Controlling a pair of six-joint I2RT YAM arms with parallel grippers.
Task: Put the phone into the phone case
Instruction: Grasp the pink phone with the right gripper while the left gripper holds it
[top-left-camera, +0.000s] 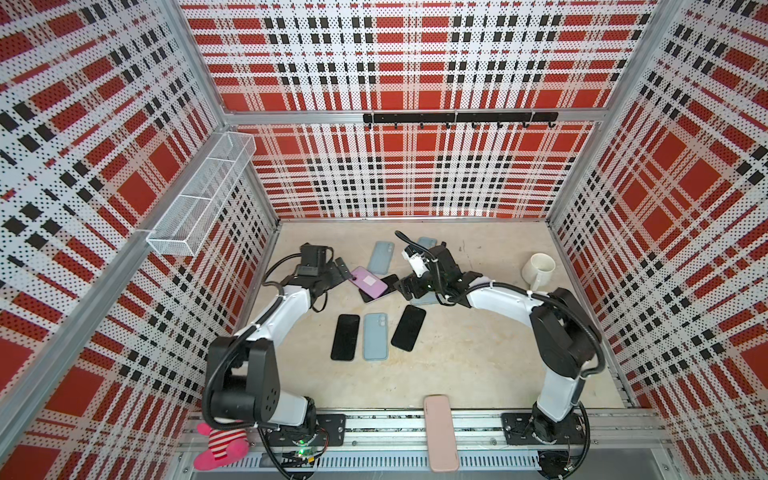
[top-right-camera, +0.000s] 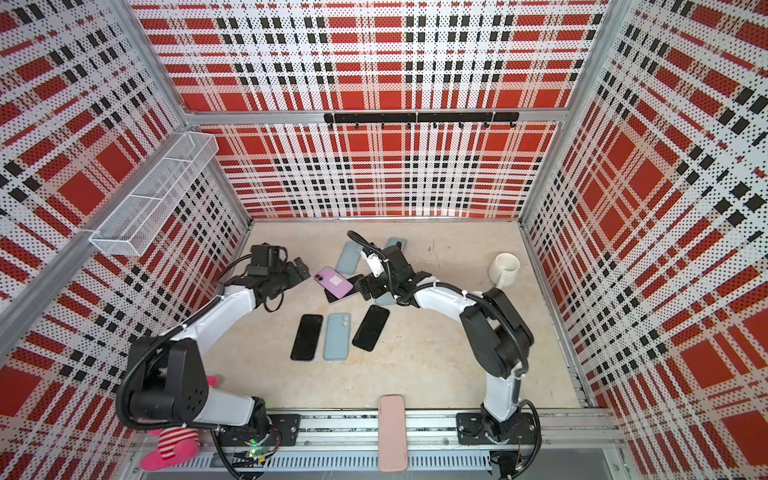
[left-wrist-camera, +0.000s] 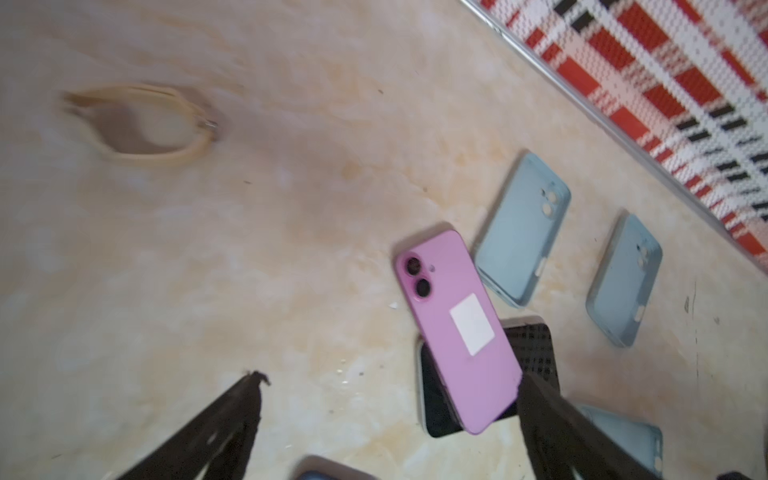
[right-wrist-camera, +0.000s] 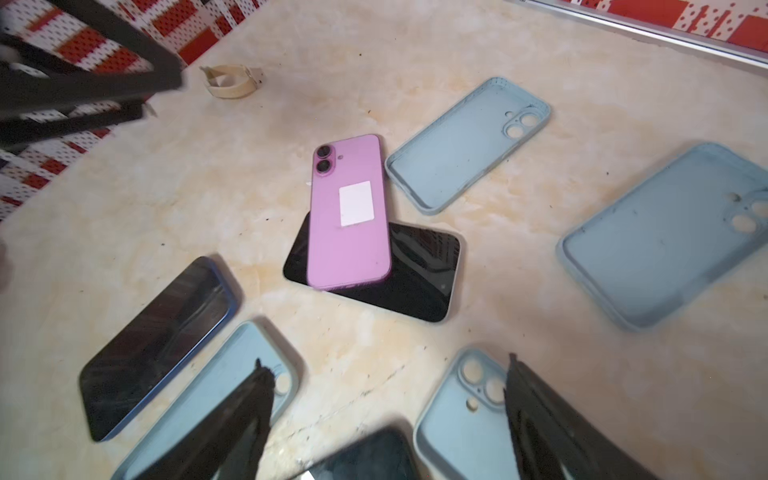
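My left claw (left-wrist-camera: 388, 378) is spread wide and holds nothing; the pink phone (left-wrist-camera: 457, 332) lies just beside one finger, on a black phone (left-wrist-camera: 536, 345). My right claw (right-wrist-camera: 385, 361) is spread also, with an open blue case (right-wrist-camera: 465, 145) ahead of it, beyond that phone.

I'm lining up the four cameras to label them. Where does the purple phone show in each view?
Top view: purple phone, mid-table, nearer the back wall.
Top view: the phone at the same mid-table spot.
Left wrist: the phone next to a blue case.
Right wrist: the phone mid-picture, beside that case.
Shared landmark: the black phone it lies across, back and white sticker up.
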